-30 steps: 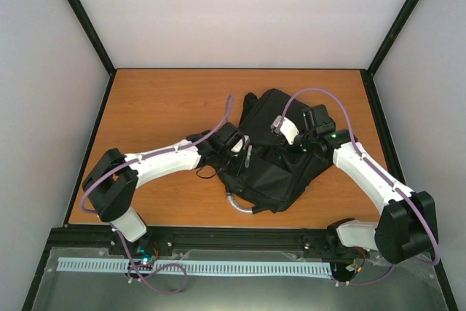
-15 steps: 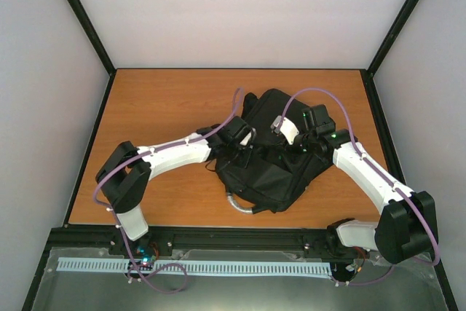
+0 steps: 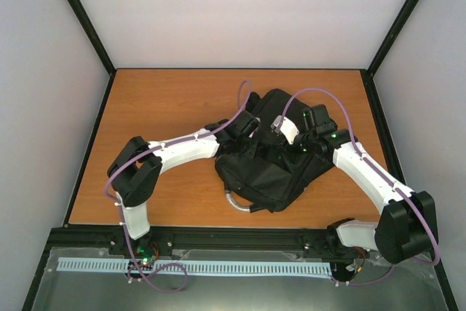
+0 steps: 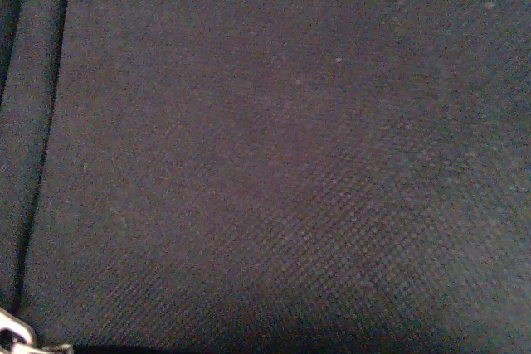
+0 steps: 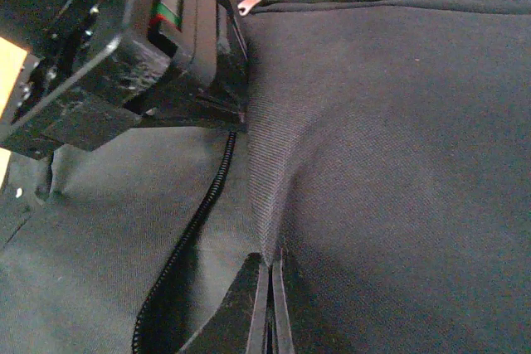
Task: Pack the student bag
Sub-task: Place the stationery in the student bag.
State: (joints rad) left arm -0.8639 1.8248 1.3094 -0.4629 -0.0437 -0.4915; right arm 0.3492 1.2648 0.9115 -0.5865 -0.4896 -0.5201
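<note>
Orange-brown worktop (image 3: 160,107) all round. Pinching shut with the right pincer (image 5: 267,308) on a ridge of the black bag (image 5: 398,163) directly beneath. Clamped closed too with the left pincer (image 5: 237,114), just ahead along that ridge, beside the zip (image 5: 203,205). Seems the opening step. Next: open the left pincer, letting go of the cloth.

Bench centre-right taken up by the large black soft fabric backpack (image 3: 273,172). Both arms meet over it; left tool (image 5: 235,112) and right tool (image 5: 267,300) sit near each other on the cloth, with only a narrow gap between. Purple cables (image 3: 313,92) arch overhead. The orange wooden bench (image 3: 160,100) is bare at left and along the far edge, open for passage. Grey walls (image 3: 44,71) and black frame posts (image 3: 80,12) close three sides.
</note>
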